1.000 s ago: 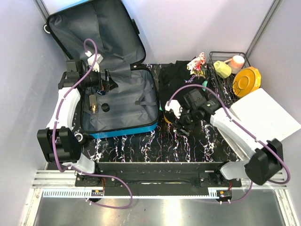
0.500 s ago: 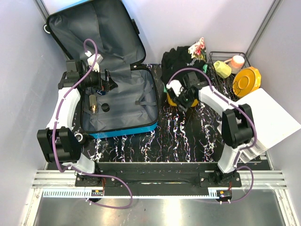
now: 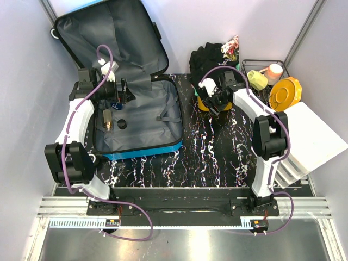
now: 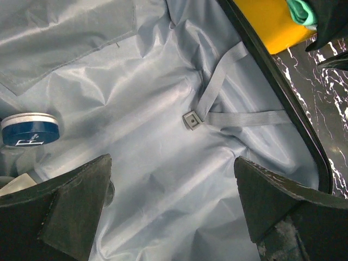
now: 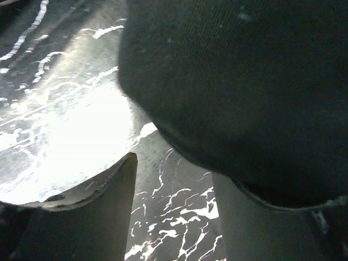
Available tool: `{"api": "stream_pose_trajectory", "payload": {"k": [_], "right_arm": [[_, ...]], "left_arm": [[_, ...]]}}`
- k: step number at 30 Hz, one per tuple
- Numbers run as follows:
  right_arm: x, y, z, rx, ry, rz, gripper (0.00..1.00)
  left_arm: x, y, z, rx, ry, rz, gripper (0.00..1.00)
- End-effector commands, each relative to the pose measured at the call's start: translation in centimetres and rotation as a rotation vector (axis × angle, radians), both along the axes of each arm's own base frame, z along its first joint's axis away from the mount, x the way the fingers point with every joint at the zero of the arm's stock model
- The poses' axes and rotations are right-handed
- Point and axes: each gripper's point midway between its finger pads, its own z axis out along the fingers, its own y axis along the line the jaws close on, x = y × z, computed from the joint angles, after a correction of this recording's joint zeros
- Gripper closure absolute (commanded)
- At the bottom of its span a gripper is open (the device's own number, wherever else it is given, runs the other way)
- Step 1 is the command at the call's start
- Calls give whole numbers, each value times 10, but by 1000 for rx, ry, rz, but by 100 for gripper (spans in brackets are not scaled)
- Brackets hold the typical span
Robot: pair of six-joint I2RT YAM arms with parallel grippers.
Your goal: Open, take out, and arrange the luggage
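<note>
Bright blue hard-shell suitcase (image 3: 147,117) open at far left; left gripper (image 3: 124,92), spread wide, hangs well above it, a round blue tin (image 4: 30,129) below and off to the side, right gripper (image 3: 215,99), jaws apart, well off at black cloth pile (image 3: 209,57).

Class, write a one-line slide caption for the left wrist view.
Left gripper open above the grey-lined luggage, a strap buckle ahead, a round blue tin at the frame's left edge.

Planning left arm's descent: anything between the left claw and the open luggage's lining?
Nothing visible. The left claw hangs open over the luggage's bare grey lining; only its flat strap buckle lies beneath. The blue tin sits off to one side.
</note>
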Motion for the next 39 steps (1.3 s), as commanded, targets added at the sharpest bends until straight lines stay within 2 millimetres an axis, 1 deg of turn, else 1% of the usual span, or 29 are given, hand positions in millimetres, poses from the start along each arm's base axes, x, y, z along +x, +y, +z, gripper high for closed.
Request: {"api": "stream_pose_trajectory", "payload": {"k": [1,2,3,4,5,6,7,9,10,11,12,13,14,15,16,17,19,21,23,24,25,26,27,28,29,31,34,36,39], "right_arm": [[-9,19,109,182,-184,52,29],[-20,23,120,219,-170,60,25],[-33,24,146,244,-201,73,22],[-47,22,154,251,-179,72,15],[-58,24,168,277,-178,73,11],[-72,22,189,288,-204,82,8],[-88,18,191,281,-169,78,4],[-105,0,211,238,-199,17,4],[-120,-11,206,192,-155,-16,4],[-127,-31,211,121,-174,-81,5],[-136,-43,211,79,-161,-117,5],[-153,-55,204,34,-108,-149,5],[-163,-73,209,-3,-116,-208,6],[-173,-81,209,-18,-102,-235,7],[-188,-90,204,-47,-55,-261,7],[-199,-103,205,-75,-49,-309,7],[-216,-124,196,-128,5,-378,8],[-232,-140,185,-162,71,-437,11],[-244,-149,175,-205,112,-454,12],[-247,-154,171,-224,117,-462,13],[-252,-157,160,-255,145,-456,14],[-254,-163,159,-277,128,-469,14],[-249,-164,157,-276,110,-473,16],[-248,-165,152,-282,118,-477,18],[-243,-167,148,-301,125,-484,20],[-234,-175,140,-313,132,-519,26],[-220,-182,128,-314,131,-522,29],[-210,-193,128,-311,107,-555,32],[-199,-202,143,-271,45,-576,32]], "left_arm": [[0,-2,32,19,-101,-42,1],[-1,-3,36,23,-107,-54,1],[-7,-4,36,37,-112,-88,1],[-11,-7,37,41,-116,-114,1],[-16,-9,38,44,-123,-141,1],[-26,-13,41,50,-138,-193,1],[-31,-17,42,57,-146,-214,1],[-42,-22,36,89,-156,-253,1],[-50,-29,41,105,-184,-281,1],[-56,-33,34,118,-178,-299,1],[-59,-35,33,139,-192,-315,1],[-65,-39,32,144,-200,-331,1],[-70,-48,31,143,-203,-361,1],[-72,-53,31,138,-206,-373,1],[-74,-57,28,128,-202,-382,1],[-72,-59,29,118,-211,-383,1],[-71,-63,26,87,-193,-391,1],[-69,-67,22,56,-165,-400,1],[-72,-69,22,34,-150,-402,1],[-76,-72,24,19,-156,-417,2],[-81,-73,17,10,-141,-421,2],[-80,-73,18,6,-161,-418,2],[-85,-75,21,-8,-168,-412,2],[-90,-74,13,-16,-151,-410,2],[-93,-75,13,-16,-156,-414,2],[-95,-70,10,4,-142,-378,2],[-103,-62,11,47,-130,-347,2],[-104,-56,10,57,-112,-295,2],[-114,-59,8,28,-88,-289,2]]}}
